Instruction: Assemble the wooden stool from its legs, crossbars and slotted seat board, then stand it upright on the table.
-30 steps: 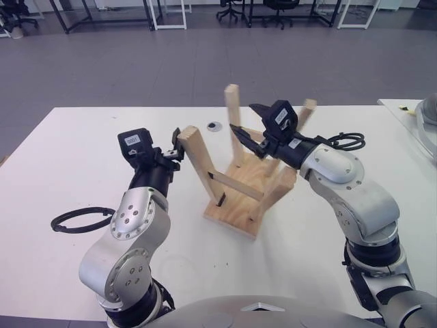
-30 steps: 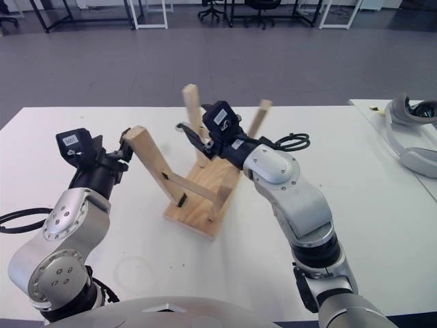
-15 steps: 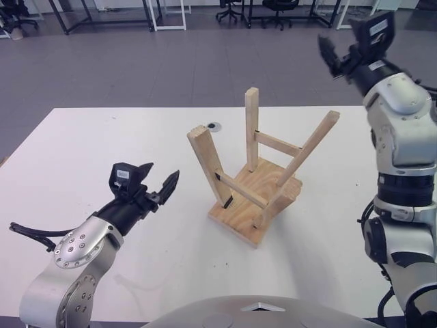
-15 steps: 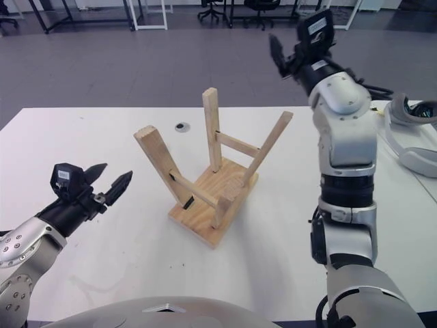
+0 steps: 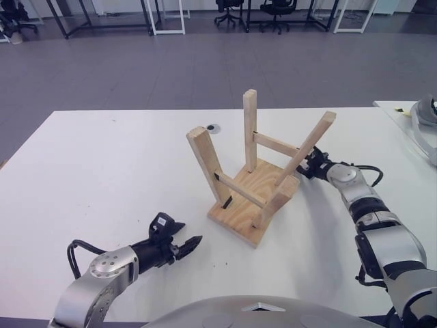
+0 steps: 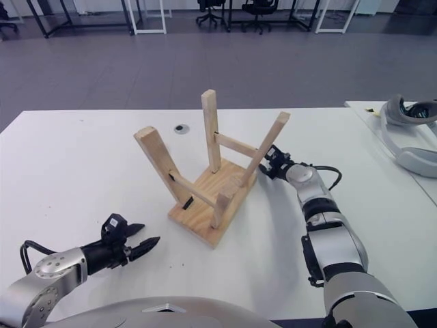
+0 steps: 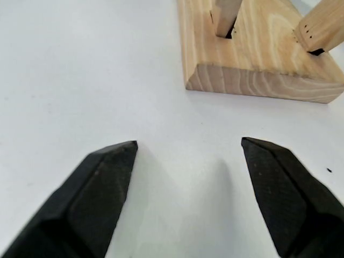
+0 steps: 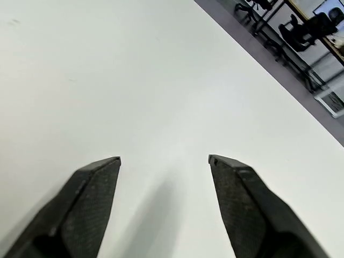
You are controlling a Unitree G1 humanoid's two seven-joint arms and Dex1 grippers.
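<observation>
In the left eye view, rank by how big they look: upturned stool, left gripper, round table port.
1. stool, largest by far.
2. left gripper, though nearness to the camera enlarges it.
3. round table port, smallest and farthest back.

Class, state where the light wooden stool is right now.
In the head views, the light wooden stool rests upside down near the middle of the white table, legs up, with the right gripper beside its right leg and the left gripper front-left.
</observation>
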